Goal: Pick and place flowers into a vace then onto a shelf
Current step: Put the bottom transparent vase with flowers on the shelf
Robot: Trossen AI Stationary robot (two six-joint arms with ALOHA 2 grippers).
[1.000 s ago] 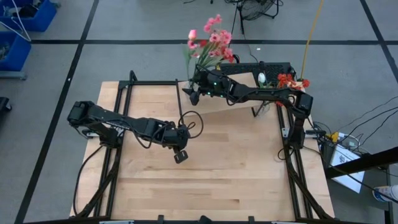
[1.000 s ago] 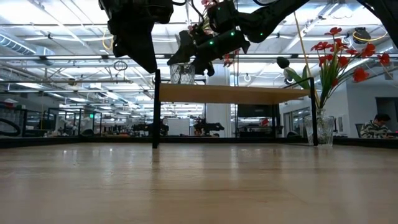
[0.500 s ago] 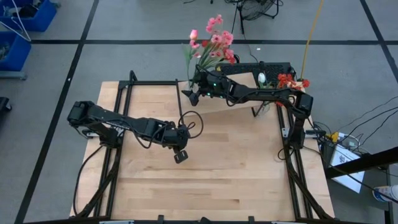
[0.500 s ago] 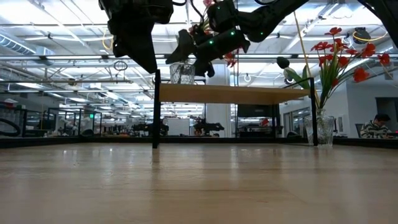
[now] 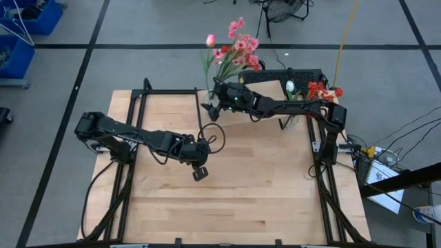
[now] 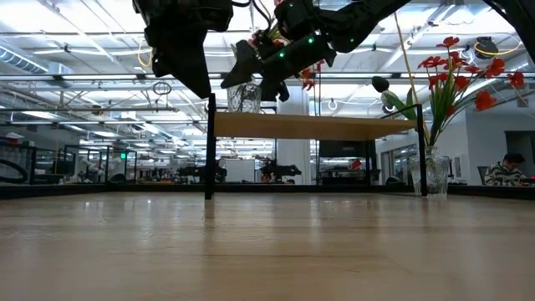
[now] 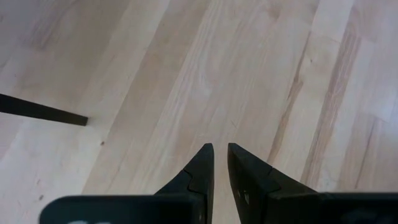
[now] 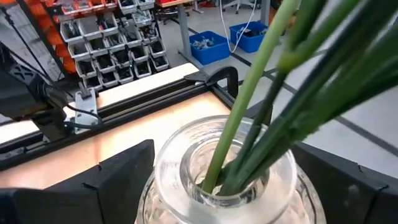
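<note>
On the left half of the wooden tabletop (image 5: 227, 186), the left gripper (image 5: 200, 172) hangs over bare boards near the middle, its fingers (image 7: 202, 171) pressed nearly together on nothing, with only wood grain beneath them in the left wrist view.

Farther right, at the table's far edge, the right gripper (image 5: 215, 107) sits at the left end of the shelf (image 6: 313, 126), its fingers (image 8: 121, 177) spread wide to either side of a clear glass vase (image 8: 227, 180); I cannot tell whether they touch the glass. The vase stands on the shelf top (image 6: 244, 99) and holds a bunch of green stems (image 8: 280, 93), whose pink flowers (image 5: 234, 48) lean out beyond the table's far edge.

At the shelf's right end, a second glass vase (image 6: 435, 174) stands on the tabletop just beside the shelf leg, holding red flowers (image 6: 456, 71) and a white bud (image 5: 290, 86).
</note>
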